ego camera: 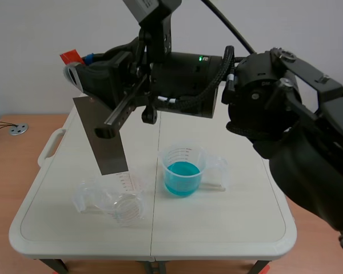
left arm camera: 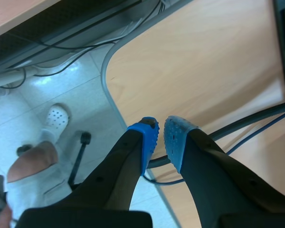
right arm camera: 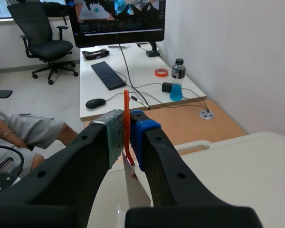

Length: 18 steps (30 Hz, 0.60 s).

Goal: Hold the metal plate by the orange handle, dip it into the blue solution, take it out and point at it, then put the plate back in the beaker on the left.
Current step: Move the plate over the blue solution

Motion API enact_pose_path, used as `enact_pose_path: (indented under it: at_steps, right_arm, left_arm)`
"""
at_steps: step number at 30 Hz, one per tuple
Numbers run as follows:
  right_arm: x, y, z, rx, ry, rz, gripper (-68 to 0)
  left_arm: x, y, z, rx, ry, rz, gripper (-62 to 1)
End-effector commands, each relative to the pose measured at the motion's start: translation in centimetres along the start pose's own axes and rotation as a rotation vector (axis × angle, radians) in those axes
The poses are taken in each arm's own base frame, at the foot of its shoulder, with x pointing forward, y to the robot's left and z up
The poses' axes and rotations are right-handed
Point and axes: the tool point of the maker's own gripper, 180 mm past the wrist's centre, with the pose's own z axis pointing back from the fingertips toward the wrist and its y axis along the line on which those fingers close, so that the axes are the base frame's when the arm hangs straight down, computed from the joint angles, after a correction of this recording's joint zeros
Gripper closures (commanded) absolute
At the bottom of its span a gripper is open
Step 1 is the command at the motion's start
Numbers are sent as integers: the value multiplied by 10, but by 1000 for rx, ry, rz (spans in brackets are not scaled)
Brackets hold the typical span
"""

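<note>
Right wrist view: right gripper clamps orange handle; left gripper closed, empty.

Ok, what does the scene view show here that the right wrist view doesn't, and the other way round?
Only the scene view: the beaker of blue liquid and the clear beaker. Only the right wrist view: the office behind, with a monitor, keyboard, mouse, bottle and a seated person's leg. Both: the right pincer shut on the orange handle, the metal plate below it, and the white table.
</note>
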Motion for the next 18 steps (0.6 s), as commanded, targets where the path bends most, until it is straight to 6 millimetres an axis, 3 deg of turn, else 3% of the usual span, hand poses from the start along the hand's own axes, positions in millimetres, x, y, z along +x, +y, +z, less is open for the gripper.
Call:
enact_pose_path:
  at_steps: [1, 8, 18]
  right_arm:
    - [20, -4, 5, -2, -48, 37, -13]
    - [46, -14, 26, -46, -58, 147, -13]
    - [61, -43, 64, -135, -29, 214, -13]
  left_arm:
    - [7, 0, 1, -1, -24, -3, -92]
    - [19, 17, 11, 45, -58, -3, -92]
    - [40, 63, 59, 151, -138, 5, -92]
